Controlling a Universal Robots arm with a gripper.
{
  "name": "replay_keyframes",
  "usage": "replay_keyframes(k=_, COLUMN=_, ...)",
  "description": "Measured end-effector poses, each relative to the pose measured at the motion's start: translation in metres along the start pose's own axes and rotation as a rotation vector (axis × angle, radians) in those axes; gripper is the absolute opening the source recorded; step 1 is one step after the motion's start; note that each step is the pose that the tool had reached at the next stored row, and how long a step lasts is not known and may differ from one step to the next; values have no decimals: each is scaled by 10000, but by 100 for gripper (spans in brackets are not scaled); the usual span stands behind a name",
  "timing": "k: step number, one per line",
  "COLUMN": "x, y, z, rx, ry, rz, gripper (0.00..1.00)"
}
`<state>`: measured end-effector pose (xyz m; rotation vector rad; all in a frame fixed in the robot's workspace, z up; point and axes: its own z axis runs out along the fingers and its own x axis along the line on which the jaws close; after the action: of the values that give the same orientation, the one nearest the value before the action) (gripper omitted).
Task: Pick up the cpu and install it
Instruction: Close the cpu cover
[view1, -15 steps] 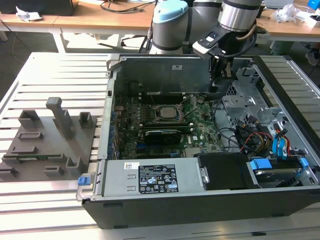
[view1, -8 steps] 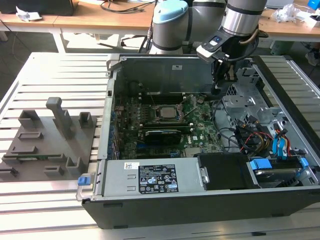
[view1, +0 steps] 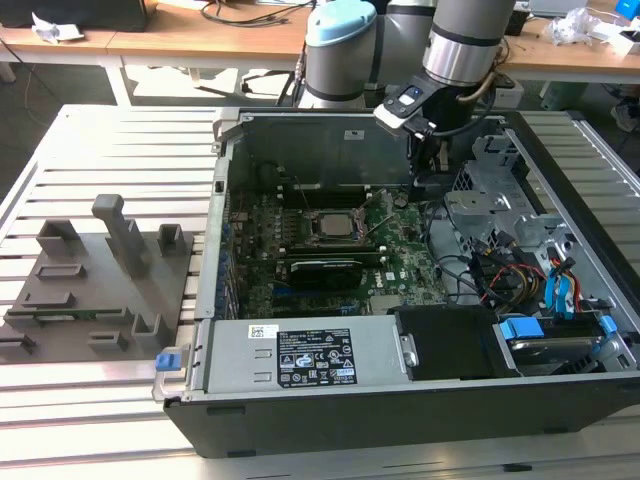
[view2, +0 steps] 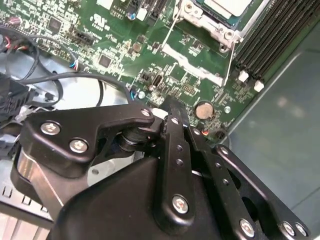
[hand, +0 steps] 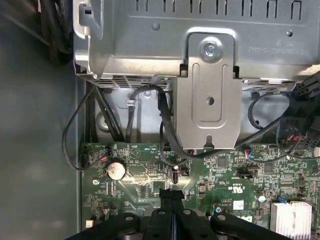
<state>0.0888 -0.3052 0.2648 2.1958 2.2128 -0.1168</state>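
Cpu (view1: 330, 222) seated inside socket (view2: 207, 26). Gripper (hand: 171, 194) beside socket, toward exterior view's right, just above motherboard (hand: 150, 185). Fingers pressed together, gripping nothing.

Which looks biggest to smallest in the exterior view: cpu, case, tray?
1. case
2. tray
3. cpu
The gaps are plain, so nearness to the camera does not make the order unsure.
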Motion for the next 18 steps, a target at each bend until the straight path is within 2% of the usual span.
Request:
replay_keyframes(k=1, x=1, y=-8, z=20, rx=0, ry=-2, rz=-8, gripper=11)
replay_keyframes(k=2, x=8, y=-49, z=117, rx=-3, ry=1, rz=-46, gripper=11)
replay_keyframes(k=3, x=15, y=-165, z=196, rx=-4, ry=3, rz=-56, gripper=11)
replay_keyframes(k=4, x=16, y=-272, z=204, rx=-4, ry=2, rz=-57, gripper=11)
replay_keyframes(k=5, x=16, y=-308, z=206, rx=-3, ry=0, rz=-57, gripper=11)
replay_keyframes(k=11, x=17, y=-379, z=211, rx=-4, ry=2, rz=-58, gripper=11)
replay_keyframes(k=18, x=18, y=-518, z=217, rx=-4, ry=2, rz=-56, gripper=11)
